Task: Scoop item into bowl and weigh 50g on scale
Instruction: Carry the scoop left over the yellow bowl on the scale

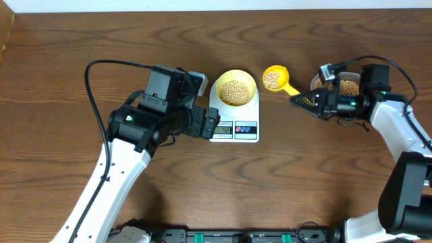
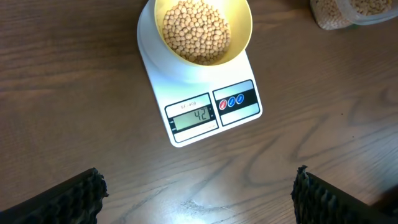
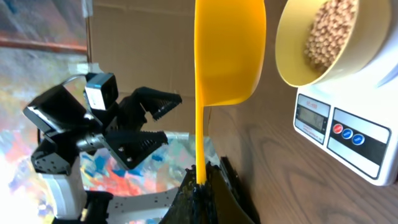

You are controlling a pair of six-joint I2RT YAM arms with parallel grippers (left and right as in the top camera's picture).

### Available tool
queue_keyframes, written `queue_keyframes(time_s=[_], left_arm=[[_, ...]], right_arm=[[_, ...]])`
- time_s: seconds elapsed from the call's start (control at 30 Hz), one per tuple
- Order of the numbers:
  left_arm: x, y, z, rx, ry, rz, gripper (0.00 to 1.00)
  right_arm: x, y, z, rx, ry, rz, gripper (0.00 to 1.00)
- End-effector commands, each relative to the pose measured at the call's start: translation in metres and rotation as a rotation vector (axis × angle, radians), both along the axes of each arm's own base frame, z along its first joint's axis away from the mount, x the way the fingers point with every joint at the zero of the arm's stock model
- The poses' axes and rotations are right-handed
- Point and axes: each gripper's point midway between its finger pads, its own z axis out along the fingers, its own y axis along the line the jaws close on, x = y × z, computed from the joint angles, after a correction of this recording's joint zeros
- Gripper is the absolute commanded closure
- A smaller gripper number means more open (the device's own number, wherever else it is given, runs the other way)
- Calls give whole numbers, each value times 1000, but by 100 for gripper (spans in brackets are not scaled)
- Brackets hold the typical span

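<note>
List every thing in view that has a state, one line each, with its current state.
scale: switched on, display reads 42.
bowl: sitting on the scale's platform, holding beans.
scoop: loaded with beans, held by its handle, beside the bowl.
tub: uncovered, beans inside.
left gripper: open, holding nothing, to the left of the scale.
right gripper: shut on the scoop's handle.

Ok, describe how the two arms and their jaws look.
Left arm and right arm: white shells on the long links, black blocky joint housings, a small green light on each, and a thin black cable looping above. Jaws are black; the left pair's inner faces are finely textured.
</note>
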Motion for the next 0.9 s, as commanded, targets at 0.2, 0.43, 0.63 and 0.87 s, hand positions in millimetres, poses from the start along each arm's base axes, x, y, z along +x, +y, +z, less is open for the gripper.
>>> queue_keyframes(time_s=[0.2, 0.43, 0.63, 0.87], left_arm=[[4, 1, 13, -12, -30, 16, 2], [4, 1, 13, -12, -30, 16, 2], [4, 1, 13, -13, -30, 17, 2], [4, 1, 13, -12, -30, 16, 2]], right_arm=[[9, 5, -13, -39, 136, -25, 99], [20, 2, -18, -73, 175, -70, 99], [33, 1, -9, -65, 122, -87, 99], [50, 0, 8, -60, -54, -92, 99]])
